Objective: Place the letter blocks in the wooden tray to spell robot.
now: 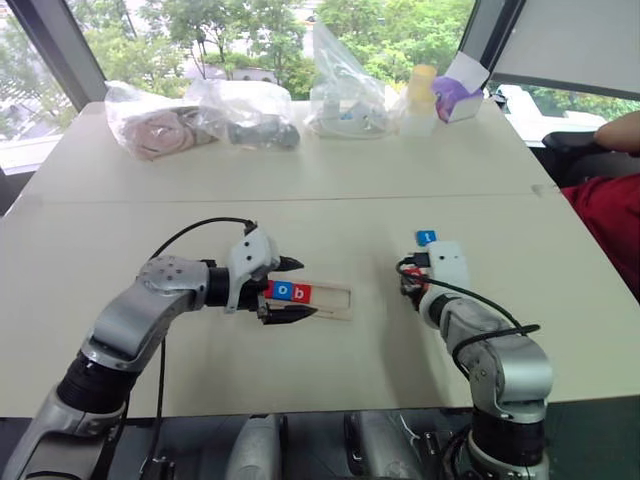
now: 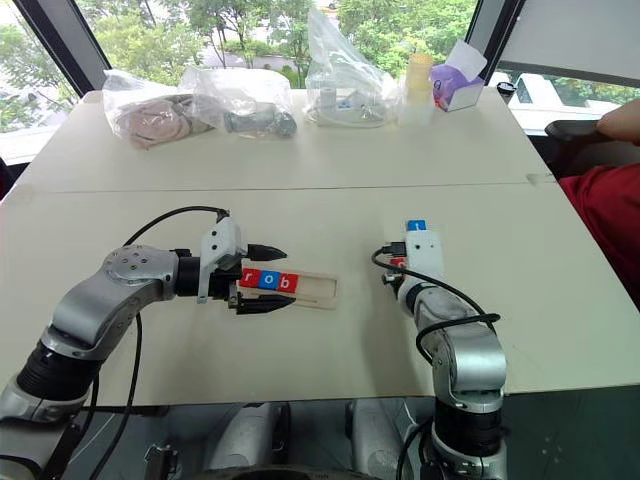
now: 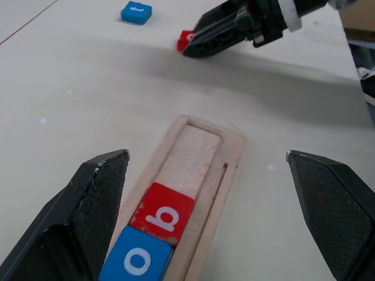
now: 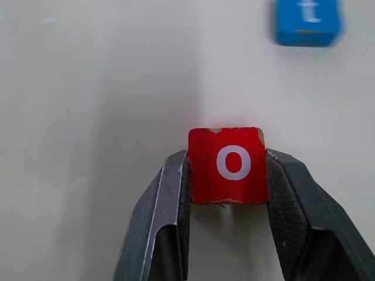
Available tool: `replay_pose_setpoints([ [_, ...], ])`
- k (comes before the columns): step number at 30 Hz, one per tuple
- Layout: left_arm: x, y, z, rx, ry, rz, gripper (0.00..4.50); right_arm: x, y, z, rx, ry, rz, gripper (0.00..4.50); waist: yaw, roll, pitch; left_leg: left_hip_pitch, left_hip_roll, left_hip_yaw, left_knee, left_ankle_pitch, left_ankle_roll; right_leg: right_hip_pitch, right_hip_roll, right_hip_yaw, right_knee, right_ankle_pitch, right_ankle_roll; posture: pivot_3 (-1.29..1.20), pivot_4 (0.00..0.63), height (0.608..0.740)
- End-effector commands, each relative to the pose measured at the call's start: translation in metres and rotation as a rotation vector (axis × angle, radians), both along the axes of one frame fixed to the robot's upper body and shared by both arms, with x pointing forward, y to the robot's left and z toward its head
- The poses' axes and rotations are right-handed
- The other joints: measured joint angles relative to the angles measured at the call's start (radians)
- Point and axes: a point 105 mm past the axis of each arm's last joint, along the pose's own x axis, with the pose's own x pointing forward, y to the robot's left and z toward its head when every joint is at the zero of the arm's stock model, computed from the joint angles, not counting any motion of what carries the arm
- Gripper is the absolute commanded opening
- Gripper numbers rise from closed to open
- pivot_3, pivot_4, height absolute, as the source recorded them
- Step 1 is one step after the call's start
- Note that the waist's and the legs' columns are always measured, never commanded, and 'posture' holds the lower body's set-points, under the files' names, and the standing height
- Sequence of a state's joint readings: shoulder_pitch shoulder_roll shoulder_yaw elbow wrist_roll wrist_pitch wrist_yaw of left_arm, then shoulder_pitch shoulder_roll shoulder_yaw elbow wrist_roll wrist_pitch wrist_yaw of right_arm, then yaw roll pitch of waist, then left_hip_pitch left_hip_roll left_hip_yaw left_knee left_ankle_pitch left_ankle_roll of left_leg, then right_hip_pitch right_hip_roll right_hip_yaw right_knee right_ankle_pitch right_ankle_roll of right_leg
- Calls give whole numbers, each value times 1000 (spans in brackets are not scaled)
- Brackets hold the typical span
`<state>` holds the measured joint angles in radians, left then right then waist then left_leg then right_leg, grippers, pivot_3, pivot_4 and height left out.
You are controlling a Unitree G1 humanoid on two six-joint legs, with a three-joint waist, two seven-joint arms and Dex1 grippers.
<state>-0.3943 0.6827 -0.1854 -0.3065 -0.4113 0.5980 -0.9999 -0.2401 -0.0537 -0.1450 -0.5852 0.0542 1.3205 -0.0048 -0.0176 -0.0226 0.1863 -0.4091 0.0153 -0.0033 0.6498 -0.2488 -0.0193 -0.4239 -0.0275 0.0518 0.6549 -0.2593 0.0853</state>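
Step in hand: fetching the second o. Wooden tray (image 2: 312,288) at near centre of worktop (image 1: 330,190) holds r, o, b at its left end; left pincer (image 2: 262,277) gapes wide around that end, gripping nothing. Right pincer (image 4: 228,170) has clamped the red o block (image 4: 228,165) (still on the worktop). Blue t block (image 1: 426,237) lies just beyond. Next: lift, carry left, seat beside b.

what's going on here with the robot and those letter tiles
The robot is spelling a word in the wooden tray, which holds a red r, a blue o and a red b, with room left at its far end. The left gripper sits open astride the tray. The right gripper is shut on a red o tile on the table. A blue t tile lies loose just beyond it.
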Motion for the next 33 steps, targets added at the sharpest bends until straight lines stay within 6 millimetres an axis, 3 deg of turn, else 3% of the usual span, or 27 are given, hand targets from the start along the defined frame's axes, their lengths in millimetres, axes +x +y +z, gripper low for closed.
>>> replay_pose_setpoints([
  [1, -2, -6, 2, -6, -27, -33, 4500, -3, 2, -3, 42, 26, -34, 2182, -1, 0, 0, 0, 0, 0, 0, 0, 0, 0, 0, 0, 0, 0, 0, 0, 150, 740],
  [2, -2, -7, 2, -6, -28, -35, 4500, -3, 7, -5, 57, 35, -21, 2452, -2, 0, 0, 0, 0, 0, 0, 0, 0, 0, 0, 0, 0, 0, 0, 0, 150, 740],
  [6, -1, -5, 2, -4, -32, -33, 4500, -5, 14, 1, 72, 14, 19, 4374, -2, 0, 0, 0, 0, 0, 0, 0, 0, 0, 0, 0, 0, 0, 0, 0, 150, 740],
  [7, 0, -3, 3, -5, -33, -29, 4500, -2, 11, 9, 84, -30, 25, 4448, -2, 0, 0, 0, 0, 0, 0, 0, 0, 0, 0, 0, 0, 0, 0, 0, 150, 740],
  [9, 1, 1, 6, -13, -35, -23, 4500, 2, 6, 21, 83, -103, 34, 4448, -2, 0, 0, 0, 0, 0, 0, 0, 0, 0, 0, 0, 0, 0, 0, 0, 150, 740],
  [12, 0, 9, 19, -49, -24, -43, 4500, 10, 6, 53, -178, -333, 402, 4448, -3, 1, 1, -1, 0, 0, 0, 0, 0, 0, -1, 0, -2, 0, 0, 0, 150, 740],
  [14, -7, 14, 24, -33, 3, -91, 4500, 1, 2, 50, -127, -354, 647, 4448, -4, 0, 1, -1, -1, 2, 0, 0, 0, 1, -1, 0, -5, -1, 0, 0, 150, 740],
  [17, -11, 23, 30, 14, 9, -121, 4500, 3, -27, 59, -63, -412, 750, 4448, -8, -1, 1, 2, 0, 2, -2, -1, 1, 5, 2, -1, -7, 0, 1, 0, 150, 740],
  [25, -14, 43, 36, 99, -6, -115, 4500, 7, -57, 23, -199, -181, 1093, 4448, -25, 1, 2, 2, 0, 3, -1, 0, 1, 5, 2, -1, -5, 0, 0, 0, 150, 740],
  [33, -16, 51, 32, 133, -6, -58, 4500, 26, -46, 0, -223, -138, 1231, 4448, -26, 1, 2, 2, 0, 3, 0, 0, 1, 5, 2, -1, -4, 0, 1, 0, 150, 740],
])
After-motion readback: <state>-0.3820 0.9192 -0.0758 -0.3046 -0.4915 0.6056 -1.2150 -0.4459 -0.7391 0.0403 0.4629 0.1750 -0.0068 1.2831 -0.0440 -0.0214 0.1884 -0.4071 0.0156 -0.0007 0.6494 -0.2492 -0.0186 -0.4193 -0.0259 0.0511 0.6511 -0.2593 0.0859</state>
